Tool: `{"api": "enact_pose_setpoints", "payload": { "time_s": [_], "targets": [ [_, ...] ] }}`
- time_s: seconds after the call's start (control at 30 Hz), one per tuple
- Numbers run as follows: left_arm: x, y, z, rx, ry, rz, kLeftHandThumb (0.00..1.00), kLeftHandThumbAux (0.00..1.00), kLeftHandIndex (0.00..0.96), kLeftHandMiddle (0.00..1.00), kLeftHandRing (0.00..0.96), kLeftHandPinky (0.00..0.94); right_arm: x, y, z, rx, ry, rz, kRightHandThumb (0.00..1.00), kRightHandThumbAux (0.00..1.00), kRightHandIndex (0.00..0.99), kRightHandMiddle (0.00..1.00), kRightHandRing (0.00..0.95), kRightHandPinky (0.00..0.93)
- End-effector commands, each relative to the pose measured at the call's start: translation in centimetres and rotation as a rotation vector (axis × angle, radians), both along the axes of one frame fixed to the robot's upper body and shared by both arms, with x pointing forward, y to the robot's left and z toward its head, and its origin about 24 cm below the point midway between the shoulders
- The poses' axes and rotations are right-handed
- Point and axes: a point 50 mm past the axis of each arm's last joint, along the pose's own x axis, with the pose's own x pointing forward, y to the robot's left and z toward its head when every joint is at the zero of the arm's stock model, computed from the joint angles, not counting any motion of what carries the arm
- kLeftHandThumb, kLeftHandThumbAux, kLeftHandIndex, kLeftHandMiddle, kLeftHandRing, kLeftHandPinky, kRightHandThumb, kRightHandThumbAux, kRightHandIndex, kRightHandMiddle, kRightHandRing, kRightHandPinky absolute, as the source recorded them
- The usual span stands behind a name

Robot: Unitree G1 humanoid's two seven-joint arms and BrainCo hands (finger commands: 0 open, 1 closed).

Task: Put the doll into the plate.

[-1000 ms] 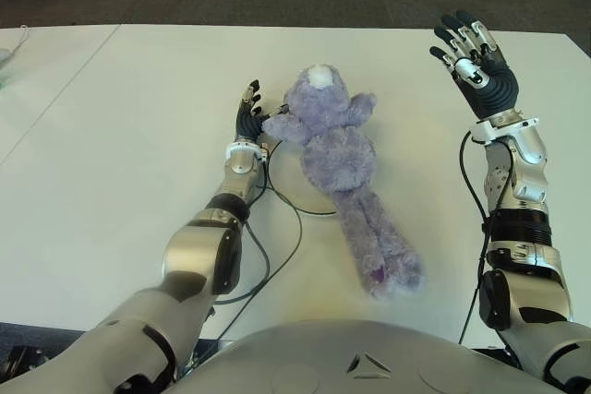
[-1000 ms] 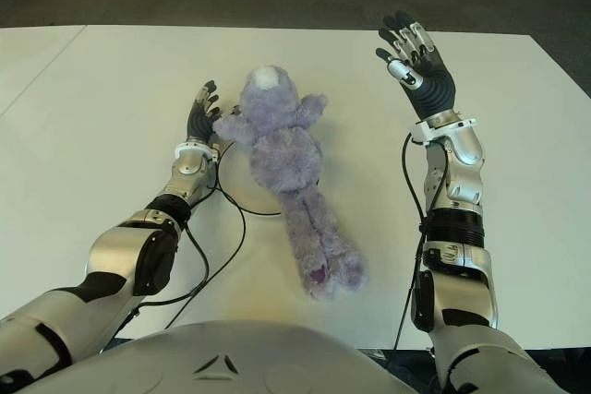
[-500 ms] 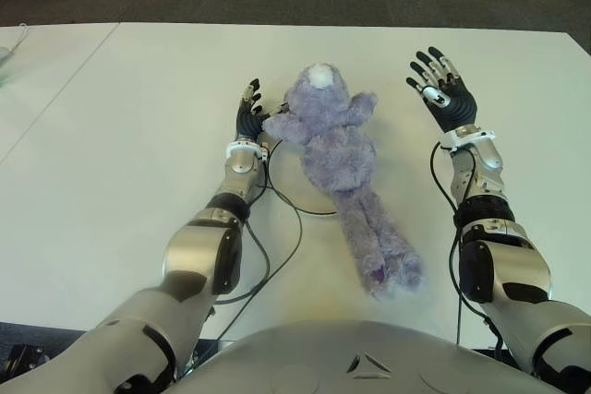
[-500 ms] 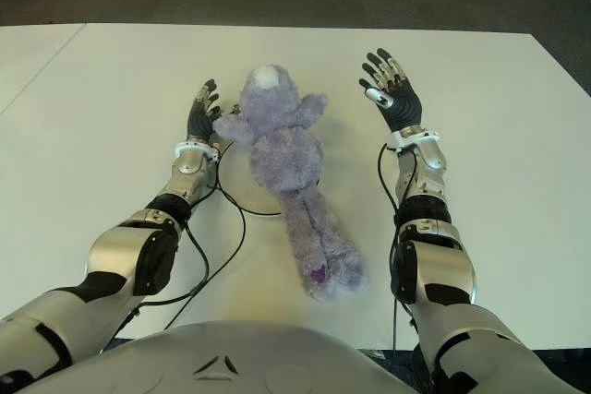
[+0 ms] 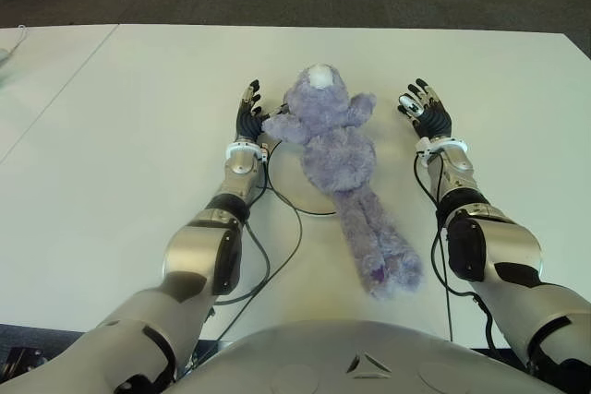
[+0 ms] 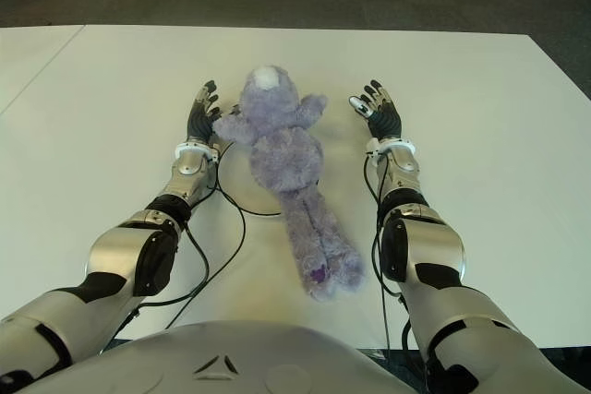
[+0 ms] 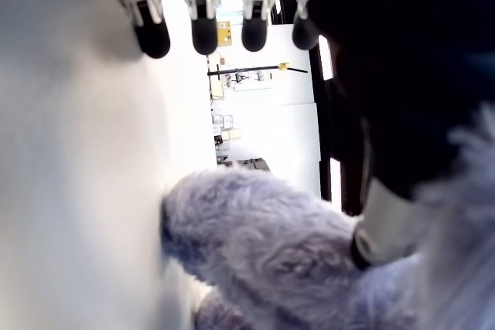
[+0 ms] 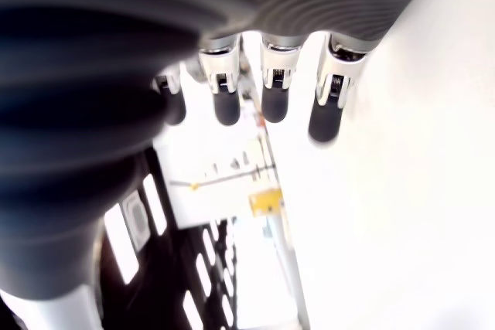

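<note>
My fluffy purple plush doll (image 5: 331, 149) lies across the round white plate (image 5: 294, 189); my left hand (image 5: 247, 117) and right hand (image 5: 426, 115) flank it, fingers spread, empty.

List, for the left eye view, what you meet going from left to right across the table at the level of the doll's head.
left hand → doll → right hand

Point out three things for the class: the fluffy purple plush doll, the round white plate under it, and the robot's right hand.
fluffy purple plush doll (image 5: 334, 149), left eye view, belly.
round white plate (image 5: 284, 184), left eye view, bare left part.
right hand (image 5: 427, 114), left eye view, palm.
</note>
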Motion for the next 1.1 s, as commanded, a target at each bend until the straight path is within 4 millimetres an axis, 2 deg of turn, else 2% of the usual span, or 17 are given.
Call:
{"api": "enact_pose_setpoints", "payload": {
  "time_s": [0.03, 0.33, 0.57, 0.83, 1.0, 1.1],
  "targets": [
    [-7.0, -0.5, -8.2, 0.003, 0.405, -0.002, 0.0, 0.752, 0.039, 0.066, 0.079, 0.112, -1.8, 1.5, -3.9, 0.004, 0.198, -0.011, 0.0, 0.776, 0.007, 0.005, 0.0, 0.0],
    [-7.1, -0.6, -8.3, -0.008, 0.412, -0.004, 0.0, 0.744, 0.031, 0.063, 0.075, 0.11, -2.8, 1.9, -5.1, -0.056, 0.238, 0.01, 0.0, 0.757, 0.003, 0.006, 0.0, 0.004],
    [-7.1, -0.6, -8.3, -0.023, 0.418, 0.001, 0.0, 0.754, 0.032, 0.072, 0.084, 0.123, -3.0, 2.1, -5.4, -0.083, 0.243, 0.011, 0.0, 0.726, 0.005, 0.008, 0.0, 0.015],
    [-7.0, -0.6, -8.3, -0.017, 0.421, 0.002, 0.0, 0.746, 0.029, 0.072, 0.083, 0.11, -3.6, 2.2, -5.9, -0.128, 0.225, -0.004, 0.0, 0.7, 0.039, 0.044, 0.038, 0.086],
    [-7.1, -0.6, -8.3, -0.005, 0.41, -0.002, 0.0, 0.748, 0.035, 0.079, 0.09, 0.119, -5.9, 2.1, -7.7, -0.144, 0.232, -0.041, 0.0, 0.768, 0.08, 0.089, 0.084, 0.137],
    [-7.1, -0.6, -8.2, 0.001, 0.4, -0.005, 0.0, 0.75, 0.036, 0.079, 0.09, 0.119, -7.6, 1.9, -8.8, -0.223, 0.23, -0.062, 0.0, 0.787, 0.096, 0.108, 0.103, 0.149]
  ]
}}
